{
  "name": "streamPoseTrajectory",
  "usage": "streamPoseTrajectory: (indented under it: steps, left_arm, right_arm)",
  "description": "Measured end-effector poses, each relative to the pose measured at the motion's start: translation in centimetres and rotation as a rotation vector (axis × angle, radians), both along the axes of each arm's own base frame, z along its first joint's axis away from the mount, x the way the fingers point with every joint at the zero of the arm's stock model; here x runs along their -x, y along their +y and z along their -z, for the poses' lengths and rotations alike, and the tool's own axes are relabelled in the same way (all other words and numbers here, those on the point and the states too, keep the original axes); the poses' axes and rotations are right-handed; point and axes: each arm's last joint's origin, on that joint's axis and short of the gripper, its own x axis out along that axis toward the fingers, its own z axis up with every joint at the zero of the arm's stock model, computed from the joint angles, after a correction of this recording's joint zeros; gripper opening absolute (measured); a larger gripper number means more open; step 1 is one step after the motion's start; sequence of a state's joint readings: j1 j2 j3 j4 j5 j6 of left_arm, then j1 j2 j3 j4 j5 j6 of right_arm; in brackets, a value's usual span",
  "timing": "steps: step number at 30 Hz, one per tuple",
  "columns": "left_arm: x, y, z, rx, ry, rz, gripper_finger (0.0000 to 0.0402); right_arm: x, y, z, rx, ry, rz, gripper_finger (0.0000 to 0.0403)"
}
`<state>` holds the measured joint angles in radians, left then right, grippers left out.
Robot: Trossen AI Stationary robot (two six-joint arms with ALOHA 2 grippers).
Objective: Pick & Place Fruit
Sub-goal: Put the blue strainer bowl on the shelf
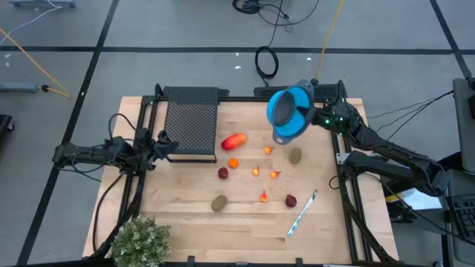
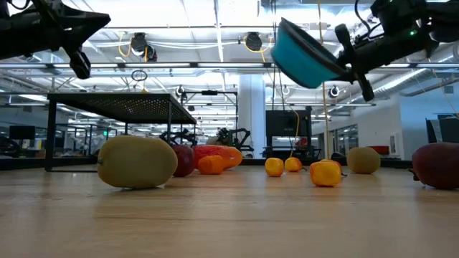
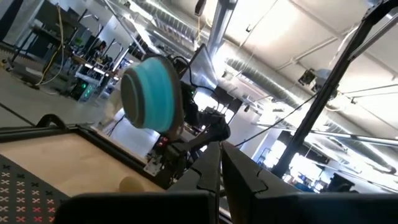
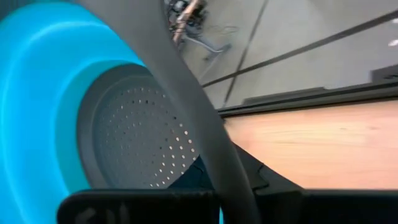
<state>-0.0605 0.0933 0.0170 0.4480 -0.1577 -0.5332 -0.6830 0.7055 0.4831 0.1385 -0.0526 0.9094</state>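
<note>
Blue colander (image 1: 289, 111), perforated grey inside, held tilted in the air above the far right part of the table (image 1: 185, 215) by the right gripper (image 1: 320, 117), whose fingers are clamped on its rim; the right wrist view shows one dark finger (image 4: 186, 106) crossing the bowl's mouth. Left gripper (image 1: 159, 144), fingers closed with nothing between them, waits at the table's left side just beside a black mesh rack (image 1: 191, 122). Fruit, all lying loose on the bare wood, none in the colander: one elongated red-orange piece (image 1: 234, 141) near the rack's right edge; an orange bit (image 1: 234, 163) just below it; a dark red ball (image 1: 223, 173) nearby; three more small orange bits (image 1: 256, 171), (image 1: 274, 174), (image 1: 263, 196) scattered mid-table and one (image 1: 268, 150) close under the colander; a brown-green oval (image 1: 295, 156) beneath the colander's right side; a second oval (image 1: 219, 202) toward the near edge; a second dark red ball (image 1: 291, 200) near a white-and-blue pen (image 1: 302, 213). Bushy green plant (image 1: 139, 241) at the near left corner.
</note>
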Motion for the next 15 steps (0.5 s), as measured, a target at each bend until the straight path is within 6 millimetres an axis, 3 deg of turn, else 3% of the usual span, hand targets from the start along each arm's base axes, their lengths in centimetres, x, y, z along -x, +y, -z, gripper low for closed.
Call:
streamPoseTrajectory:
  steps: [7, 15]
  left_arm:
    - [0.0, 0.0, 0.0, 0.000, 0.000, 0.000, 0.0015]
    - [0.0, 0.0, 0.0, -0.006, 0.002, -0.003, 0.0015]
  right_arm:
    - [-0.5, 0.6, -0.3, 0.062, 0.006, -0.038, 0.0000]
    - [-1.0, 1.4, -2.8, 0.446, -0.075, -0.235, 0.0000]
